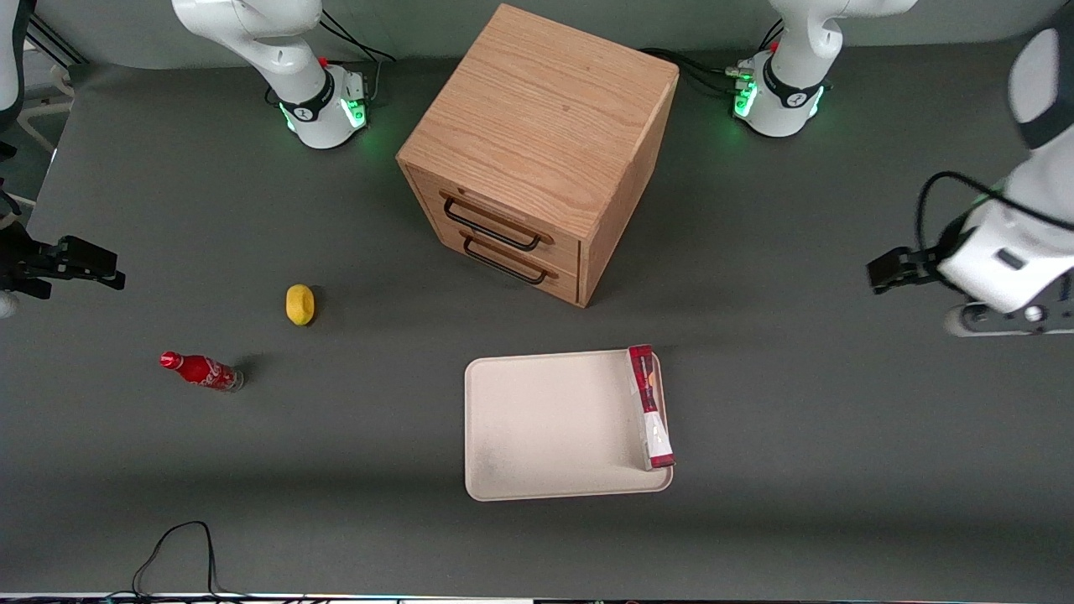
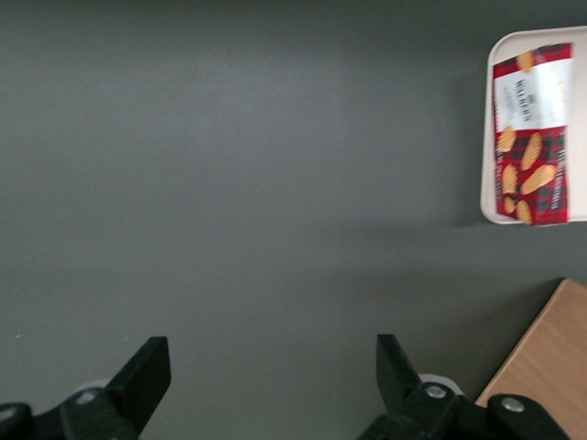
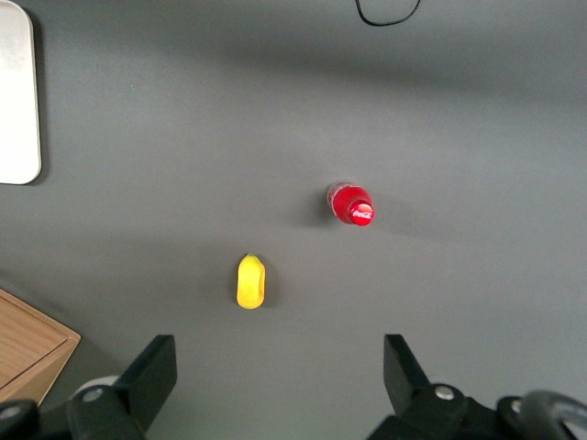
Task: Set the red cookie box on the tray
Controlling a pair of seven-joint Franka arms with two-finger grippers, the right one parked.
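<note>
The red cookie box already lies on the tray, along its edge on the working arm's side. The gripper hovers well apart over bare table, fingers spread, holding nothing; the placing looks done

cookie box: "Walkers" | cola bottle: Coca-Cola script

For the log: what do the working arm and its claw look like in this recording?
The left arm has glossy white shells with dark grey joint bands and a black cable looping over its wrist. Its base shows a black ring and green lights, with black cables trailing off. The claw, open over bare table toward the working arm's end, has two matte black angular fingers on a black body with silver screws.
</note>
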